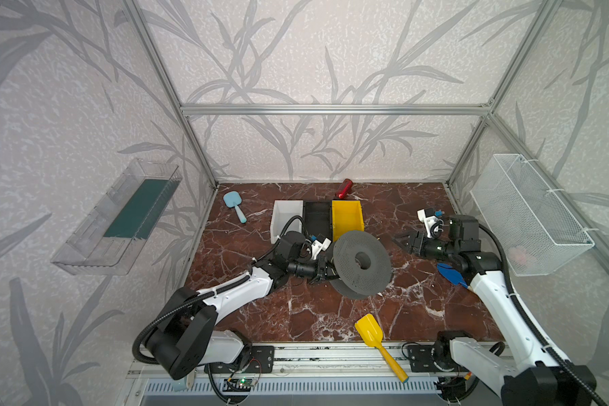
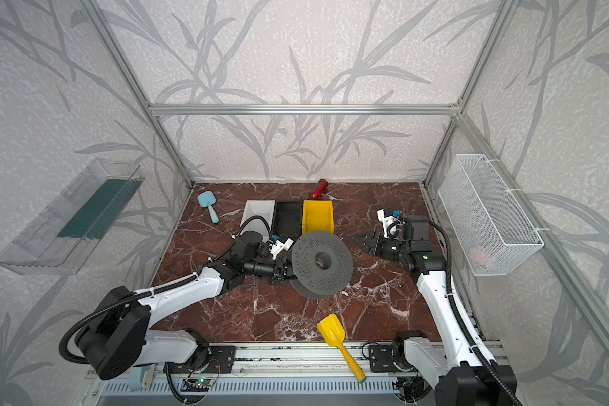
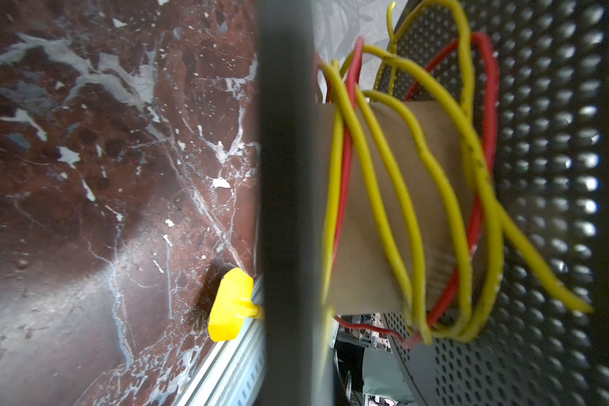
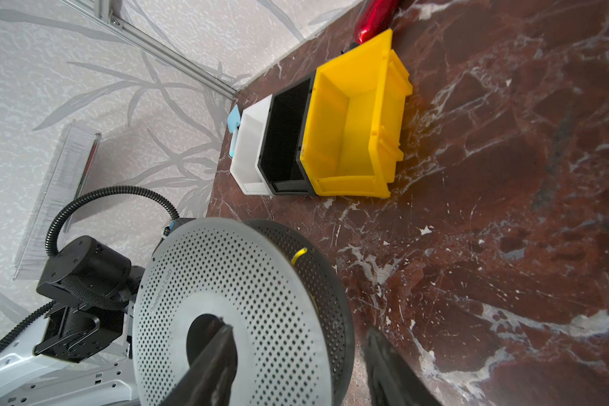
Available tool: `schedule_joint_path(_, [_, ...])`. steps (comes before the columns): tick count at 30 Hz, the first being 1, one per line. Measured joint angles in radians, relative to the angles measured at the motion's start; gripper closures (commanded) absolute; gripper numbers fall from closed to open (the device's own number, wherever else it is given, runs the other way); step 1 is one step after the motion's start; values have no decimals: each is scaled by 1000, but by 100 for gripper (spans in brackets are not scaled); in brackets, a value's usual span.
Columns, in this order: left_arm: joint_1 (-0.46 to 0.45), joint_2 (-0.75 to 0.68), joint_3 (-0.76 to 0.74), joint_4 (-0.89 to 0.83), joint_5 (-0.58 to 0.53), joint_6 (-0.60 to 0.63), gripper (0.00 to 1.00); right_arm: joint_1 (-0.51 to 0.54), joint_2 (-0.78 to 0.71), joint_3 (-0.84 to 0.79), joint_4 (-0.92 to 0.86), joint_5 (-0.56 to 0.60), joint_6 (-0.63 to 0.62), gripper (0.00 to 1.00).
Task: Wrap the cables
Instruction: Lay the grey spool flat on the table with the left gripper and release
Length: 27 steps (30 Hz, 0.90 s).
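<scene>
Cables: yellow loops lie slack round the core of the tilted grey spool, middle of the worktop | left fingers pinch the spool's rim | right fingers spread, apart from it | likely best: you steady the spool, then draw the loose end snug.

The table top is reddish-brown marble veined with white, and the wallpaper is pale grey, printed with darker grey leafy branches. The spool is dark grey, its flanges dotted all over with small holes, and its cardboard core is plain tan under a yellow cable and a red cable. There are also a white bin, a black bin, a yellow bin, a glossy red bottle, a light blue toy shovel, a deep blue shovel, a yellow shovel with a teal-tipped handle, a white wire-mesh basket and a clear tray with a dark green inside.
</scene>
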Motion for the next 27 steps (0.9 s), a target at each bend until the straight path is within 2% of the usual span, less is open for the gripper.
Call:
schedule_joint_path(8, [50, 164, -37, 126, -54, -24, 100, 0, -9, -10, 28, -1, 5, 36])
schedule_joint_path(13, [82, 208, -61, 127, -95, -2, 100, 0, -9, -13, 36, -1, 2, 35])
schedule_joint_path(14, [85, 209, -61, 129, -98, 9, 98, 0, -8, -13, 36, -1, 0, 35])
schedule_joint_path(20, [110, 208, -62, 72, -130, 77, 74, 16, -7, -13, 35, 25, -34, 34])
schedule_joint_path(27, [132, 122, -75, -92, -218, 129, 56, 36, -7, -11, 35, 42, -47, 33])
